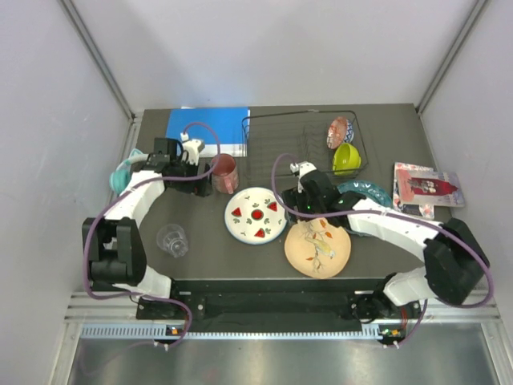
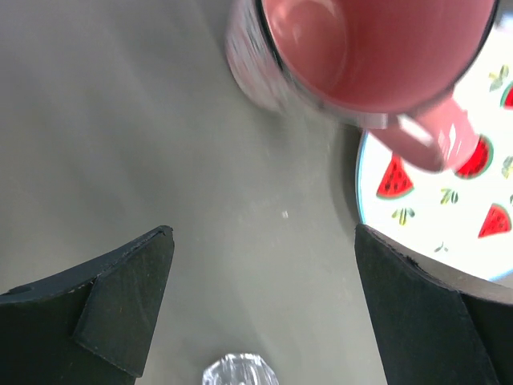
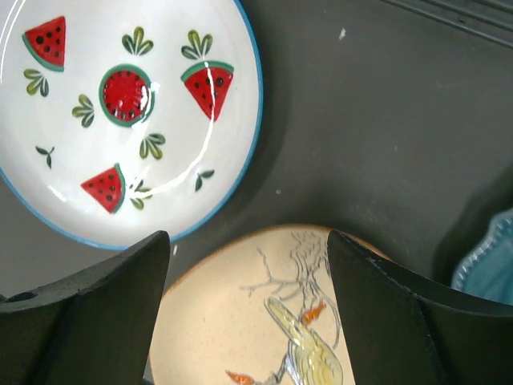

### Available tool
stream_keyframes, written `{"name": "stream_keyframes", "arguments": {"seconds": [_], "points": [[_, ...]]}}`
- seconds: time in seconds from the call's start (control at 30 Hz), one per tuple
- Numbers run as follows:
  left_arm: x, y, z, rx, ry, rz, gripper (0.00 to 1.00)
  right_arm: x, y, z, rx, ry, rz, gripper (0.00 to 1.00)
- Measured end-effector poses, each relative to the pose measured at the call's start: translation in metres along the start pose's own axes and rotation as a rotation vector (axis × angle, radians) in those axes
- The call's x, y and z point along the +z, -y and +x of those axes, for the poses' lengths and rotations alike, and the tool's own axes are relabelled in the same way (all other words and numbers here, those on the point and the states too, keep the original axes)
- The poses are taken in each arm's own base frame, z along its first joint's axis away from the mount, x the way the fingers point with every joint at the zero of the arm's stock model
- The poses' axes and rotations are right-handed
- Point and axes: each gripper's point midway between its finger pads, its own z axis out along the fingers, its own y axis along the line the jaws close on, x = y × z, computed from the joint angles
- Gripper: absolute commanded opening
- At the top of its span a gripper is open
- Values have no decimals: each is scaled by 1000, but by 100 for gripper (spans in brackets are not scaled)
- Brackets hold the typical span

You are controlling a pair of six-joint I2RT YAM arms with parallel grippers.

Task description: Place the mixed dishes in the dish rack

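a robot lab test cell
my left arm [image 1: 132, 204] and right arm [image 1: 393, 224] are bolted by a metal rail [image 1: 280, 317] at the edge of a dark counter [image 1: 200, 265], boxed in by bare pale walls [image 1: 280, 48], purple cables [image 1: 275, 172] looping loose.

White-and-black arms [image 1: 136, 204] (purple cables [image 1: 90, 241], seemingly).

Dishes vs. rack: two bowls are sitting in, five pieces are lying outside.

The black wire dish rack [image 1: 296, 115] is sitting far centre in the top view, holding the red patterned bowl [image 1: 341, 131] on edge and the lime bowl [image 1: 346, 158] just nearer, both at its right end. The white plate [image 1: 255, 215], watermelon-marked, is lying flat before the rack, with the peach plate [image 1: 317, 248], bird-painted, just beside it. The teal scalloped plate [image 1: 370, 192] is lying partly hidden off the rack's near right corner. The red mug [image 1: 225, 172] is sitting by the near left corner, and the clear glass [image 1: 172, 239] is standing upright, well apart.
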Motion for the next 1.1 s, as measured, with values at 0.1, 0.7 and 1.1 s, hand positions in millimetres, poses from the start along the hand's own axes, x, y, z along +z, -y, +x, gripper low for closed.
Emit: {"name": "stream_keyframes", "arguments": {"seconds": [0.1,0.7,1.1], "points": [[0,3,18,18,-33,11,97,21,1,-2,29,-12,-46,78],[15,-3,102,156,-188,-47,92,81,5,2,122,-40,-207,71],[30,36,123,414,-243,0,89,93,-6,-7,138,17,-275,65]]}}
